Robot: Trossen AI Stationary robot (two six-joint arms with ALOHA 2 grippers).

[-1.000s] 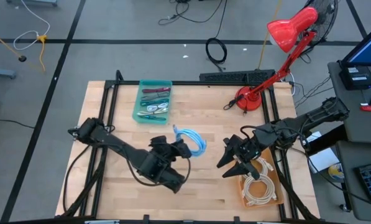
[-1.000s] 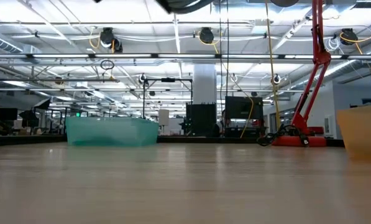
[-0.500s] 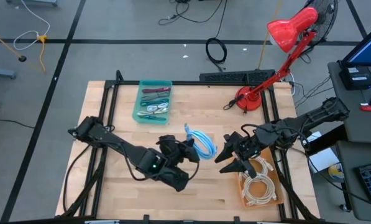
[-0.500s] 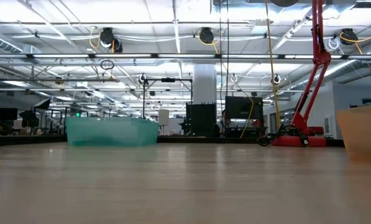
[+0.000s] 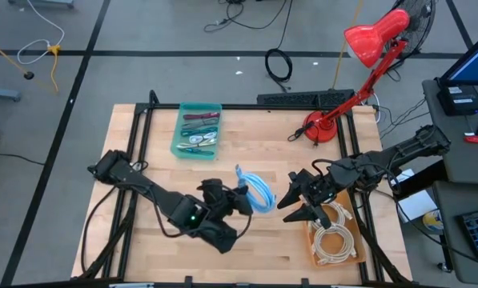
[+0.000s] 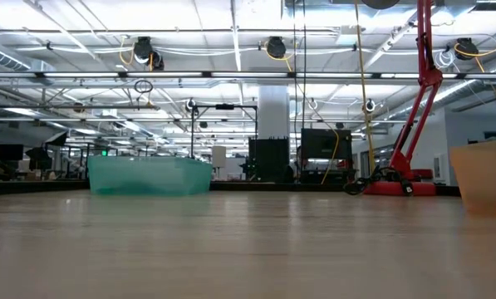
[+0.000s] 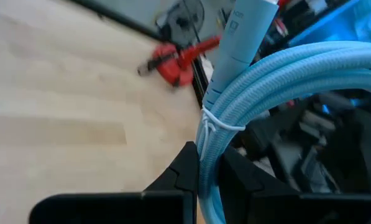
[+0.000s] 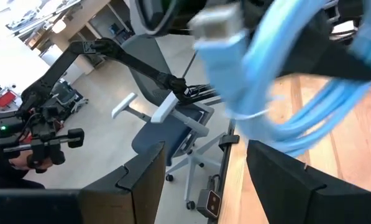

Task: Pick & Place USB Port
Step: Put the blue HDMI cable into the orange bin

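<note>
High view: left gripper (image 5: 240,200) pinching coiled blue USB cable (image 5: 255,189) mid-table, raised toward right gripper's spread jaws.

Left wrist view: cable clamped between fingers (image 7: 186,177).

Right wrist view: cable (image 8: 284,93) just ahead. Handover step; next, closing onto coil.

The left arm reaches from the table's left edge toward the middle, its left gripper (image 5: 240,198) raised off the surface, fingers (image 7: 186,168) pinched nearly shut. The right arm comes in from the right; its right gripper (image 5: 289,210) (fingers spread wide) faces the left one, close by.
</note>
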